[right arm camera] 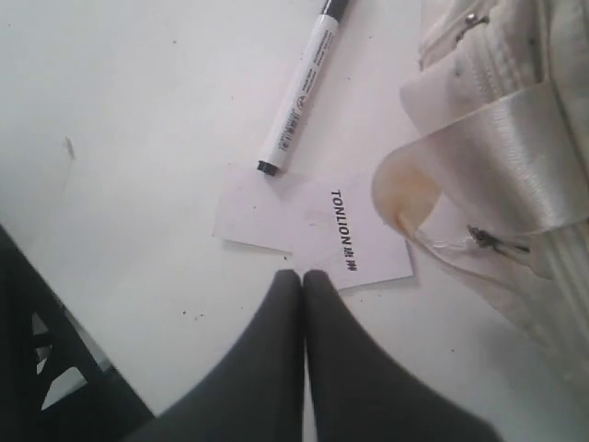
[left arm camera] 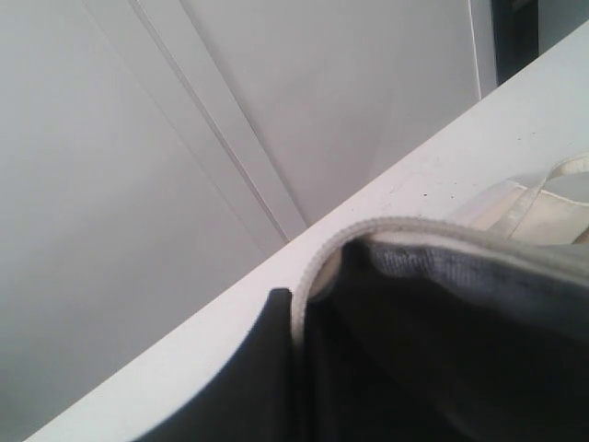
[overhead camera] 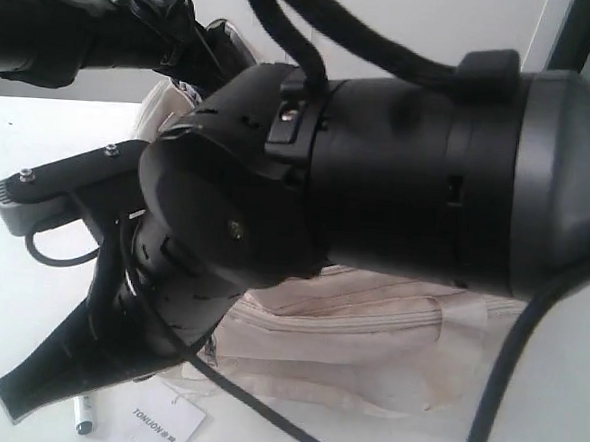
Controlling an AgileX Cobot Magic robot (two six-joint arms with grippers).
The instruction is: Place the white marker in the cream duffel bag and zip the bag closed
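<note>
The white marker (right arm camera: 299, 87) lies flat on the white table, its black cap pointing away from my right gripper; the exterior view shows part of the white marker (overhead camera: 84, 413) at the front left. Right gripper (right arm camera: 302, 276) is shut and empty, its tips well above a paper tag's edge, a short way from the marker's black end. The cream duffel bag (overhead camera: 368, 336) lies behind the right arm, and a shiny webbing handle (right arm camera: 488, 166) shows beside the tag. Left gripper (left arm camera: 299, 304) is pinched on the bag's zipper edge (left arm camera: 386, 226), holding it up; grey lining hides one finger.
A white paper tag (right arm camera: 313, 226) printed TONLION lies between the marker and the bag. The right arm's black body (overhead camera: 408, 178) fills most of the exterior view, with a cable (overhead camera: 253, 409) trailing over the table. The left arm (overhead camera: 47, 16) reaches in at the top left.
</note>
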